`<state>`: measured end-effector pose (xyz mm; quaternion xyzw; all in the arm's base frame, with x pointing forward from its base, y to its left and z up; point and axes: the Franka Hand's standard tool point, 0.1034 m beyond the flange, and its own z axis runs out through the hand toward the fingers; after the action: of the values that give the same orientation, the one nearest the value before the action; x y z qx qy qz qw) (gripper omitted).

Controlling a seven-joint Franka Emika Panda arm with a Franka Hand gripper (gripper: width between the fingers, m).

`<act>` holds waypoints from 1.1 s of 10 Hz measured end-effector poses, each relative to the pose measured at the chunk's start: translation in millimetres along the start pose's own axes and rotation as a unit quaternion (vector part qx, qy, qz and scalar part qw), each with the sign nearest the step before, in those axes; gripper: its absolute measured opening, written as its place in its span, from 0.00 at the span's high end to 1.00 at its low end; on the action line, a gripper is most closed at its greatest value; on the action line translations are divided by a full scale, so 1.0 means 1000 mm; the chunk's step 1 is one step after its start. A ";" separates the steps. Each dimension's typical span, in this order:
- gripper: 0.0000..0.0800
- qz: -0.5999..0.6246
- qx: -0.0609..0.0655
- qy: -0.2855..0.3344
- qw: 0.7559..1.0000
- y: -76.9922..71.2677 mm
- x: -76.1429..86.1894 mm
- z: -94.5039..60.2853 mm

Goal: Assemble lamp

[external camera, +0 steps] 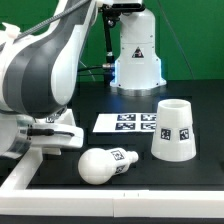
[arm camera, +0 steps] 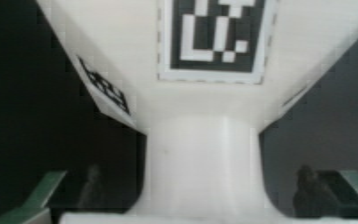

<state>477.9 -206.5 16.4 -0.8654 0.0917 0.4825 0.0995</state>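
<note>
The rounded white bulb (external camera: 104, 164) lies on its side on the black table in front. The tapered white shade (external camera: 172, 130) stands mouth down at the exterior view's right. My gripper (external camera: 42, 140) is low at the exterior view's left, mostly hidden by the arm. In the wrist view my gripper (arm camera: 197, 196) is open. Its dark fingers (arm camera: 51, 196) stand either side of the narrow white neck of a tagged lamp part (arm camera: 204, 150), seemingly the base, with a gap on each side. The part's tag (arm camera: 217, 38) faces the camera.
The marker board (external camera: 128, 123) lies flat between the arm and the shade. A long white rail (external camera: 110, 203) runs along the table's front edge. The arm's white pedestal (external camera: 136, 55) stands at the back.
</note>
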 end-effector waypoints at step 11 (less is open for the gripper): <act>0.34 -0.010 -0.026 0.187 0.982 -0.058 -0.043 -0.088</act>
<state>542.7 -170.9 103.4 -0.9437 0.0869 0.3131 0.0626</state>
